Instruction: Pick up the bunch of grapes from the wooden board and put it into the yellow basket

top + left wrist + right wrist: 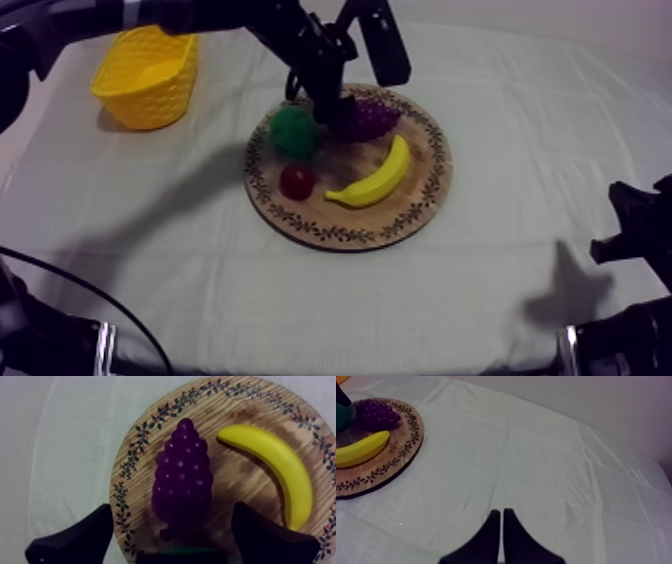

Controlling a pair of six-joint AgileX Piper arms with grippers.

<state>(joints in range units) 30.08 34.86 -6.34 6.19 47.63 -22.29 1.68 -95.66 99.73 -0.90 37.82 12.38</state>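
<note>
Approach to the grasp was the step in hand, as I judged it. The left jaws hung low over the bunch of grapes, which lay on the wooden board beside the pear. The banana and the small red fruit lay nearer the board's front.

In the left wrist view these jaws were spread wide, with one black finger at each side of the bunch's near end. Neither looked to touch it, and nothing was pinched.

The next move called for a short descent until the fingers bracketed the bunch, then a firm closing across its width, clear of the banana just beside it. After that would come a lift and a carry to the yellow basket, which stood well apart at the bench's far left.

The right jaws were pressed together in a narrow wedge over bare cloth, away from the board.

No brand, label or writing could be read; the board's rim bore only a leafy pattern.
</note>
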